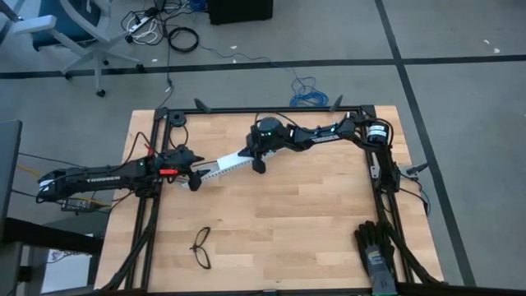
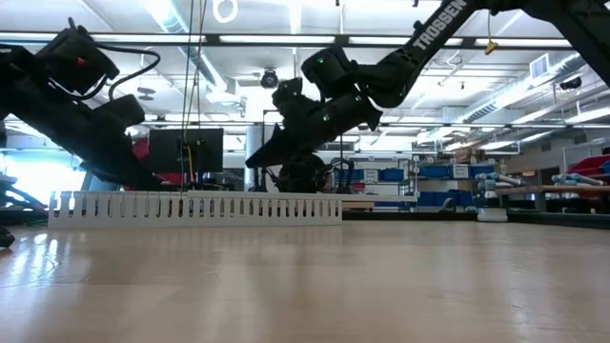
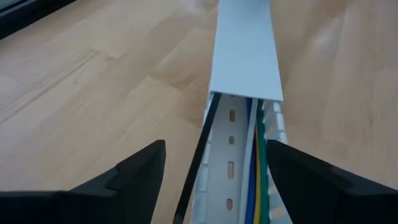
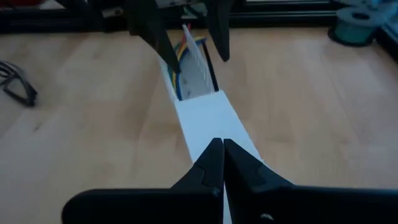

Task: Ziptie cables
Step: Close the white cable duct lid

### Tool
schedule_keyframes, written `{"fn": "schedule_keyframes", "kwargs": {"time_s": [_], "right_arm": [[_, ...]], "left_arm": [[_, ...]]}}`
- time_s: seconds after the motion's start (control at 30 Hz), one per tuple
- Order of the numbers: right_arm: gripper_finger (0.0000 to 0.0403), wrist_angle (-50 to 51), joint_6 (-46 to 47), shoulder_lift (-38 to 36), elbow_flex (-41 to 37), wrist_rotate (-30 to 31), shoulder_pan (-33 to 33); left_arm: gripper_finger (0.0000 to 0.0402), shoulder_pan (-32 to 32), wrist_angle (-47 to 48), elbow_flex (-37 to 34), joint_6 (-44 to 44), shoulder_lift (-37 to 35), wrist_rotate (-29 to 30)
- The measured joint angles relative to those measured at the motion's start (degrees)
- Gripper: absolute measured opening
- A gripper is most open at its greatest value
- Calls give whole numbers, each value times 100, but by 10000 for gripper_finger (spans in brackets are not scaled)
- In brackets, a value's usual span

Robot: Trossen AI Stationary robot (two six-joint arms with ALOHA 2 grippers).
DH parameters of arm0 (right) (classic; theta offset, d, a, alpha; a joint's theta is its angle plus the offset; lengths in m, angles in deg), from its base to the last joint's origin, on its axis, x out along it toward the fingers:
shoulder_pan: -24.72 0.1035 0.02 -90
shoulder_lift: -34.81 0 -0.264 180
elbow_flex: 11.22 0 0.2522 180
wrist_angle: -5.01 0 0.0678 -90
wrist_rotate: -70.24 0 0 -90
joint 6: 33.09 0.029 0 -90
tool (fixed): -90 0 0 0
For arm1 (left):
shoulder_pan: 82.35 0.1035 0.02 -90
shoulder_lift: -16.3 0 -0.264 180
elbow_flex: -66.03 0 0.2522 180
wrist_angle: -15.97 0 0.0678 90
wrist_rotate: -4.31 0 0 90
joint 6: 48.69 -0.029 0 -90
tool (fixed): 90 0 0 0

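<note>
Wood-topped table (image 1: 271, 222) with a dark metal frame, seen from above, carries a long white slotted plastic cable duct (image 1: 223, 165) lying at a slant between two dark robot arms. The left gripper (image 1: 195, 179) sits at the duct's lower left end, its two dark fingers (image 3: 134, 171) spread wide on either side of the open channel without touching it. The right gripper (image 1: 259, 164) is at the duct's upper right end, its fingers pressed together, tips right over the flat white lid (image 4: 208, 121) that covers that part of the duct.

In the left wrist view the lid ends partway along, and the uncovered channel holds the cables (image 3: 256, 186), thin wires in white, yellow, blue and green running lengthwise along one wall. The ziptie (image 3: 198, 162), a very thin straight dark strip, lies along the opposite wall of the same channel.

The low view shows the duct's comb-like slotted side standing upright on the table.

A pair of black thin-framed glasses (image 1: 201, 247) lies well apart from the duct, near the table's front edge. A pair of black gloves (image 1: 376, 247) rests at the front right corner.
</note>
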Motion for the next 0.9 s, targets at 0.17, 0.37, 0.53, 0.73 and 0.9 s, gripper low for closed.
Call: {"fn": "schedule_keyframes", "kwargs": {"time_s": [0.17,0.37,0.53,0.73,0.9], "right_arm": [[0,303,-103,7,-1,309,54],[0,867,-192,7,-2,580,47],[0,889,-259,9,-2,538,46],[0,750,-248,9,-1,493,63],[0,954,-237,-89,-166,510,44]], "left_arm": [[288,0,4,0,1,3,10],[288,0,-140,0,1,3,12],[288,0,-472,16,-4,3,10],[288,0,630,789,-300,0,10],[279,-113,1374,1149,-166,-79,133]]}}
